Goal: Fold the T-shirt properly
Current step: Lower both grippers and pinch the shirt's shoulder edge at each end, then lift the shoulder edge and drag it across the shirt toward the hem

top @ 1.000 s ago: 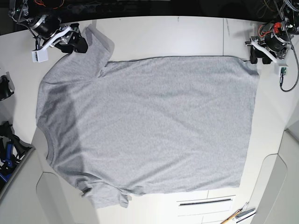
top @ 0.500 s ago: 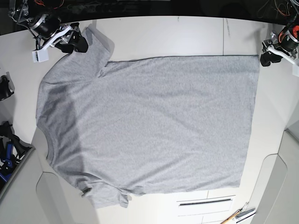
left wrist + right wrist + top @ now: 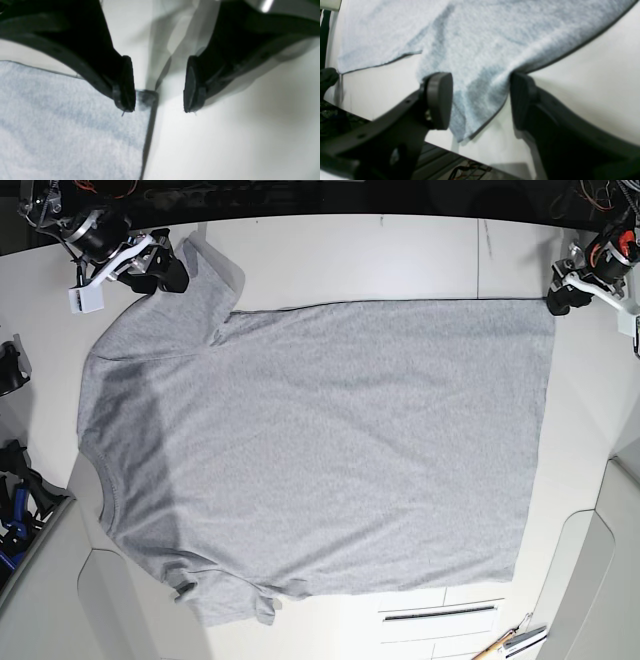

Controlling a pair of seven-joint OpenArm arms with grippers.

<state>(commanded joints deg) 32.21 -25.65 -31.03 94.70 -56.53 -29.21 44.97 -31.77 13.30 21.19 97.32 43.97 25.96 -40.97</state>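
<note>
We see the big grey T-shirt (image 3: 330, 440) lying spread on the white bench (image 3: 350, 260), right between our two arms. It covers most of the middle of the base view, and no letters show on the side facing up. Our left gripper (image 3: 160, 107) is at one top corner of the T-shirt. Its two fingers are wide apart. In the left wrist view, the corner pokes in between them: one finger is over the cloth, and the other is over bare bench, just beside the edge. Our right gripper (image 3: 481, 102) is at the other top end, where a sleeve sticks out. Its fingers are wide apart too, with grey cloth lying in the gap, and it is not squeezing the cloth. The tip of the sleeve reaches out past the fingers, near the edge of the bench. We cannot tell if either gripper touches the cloth. The long top edge runs nearly straight from the sleeve to our left gripper. Down at the bottom, on our right arm's side, the cloth is bunched and wrinkled.
</note>
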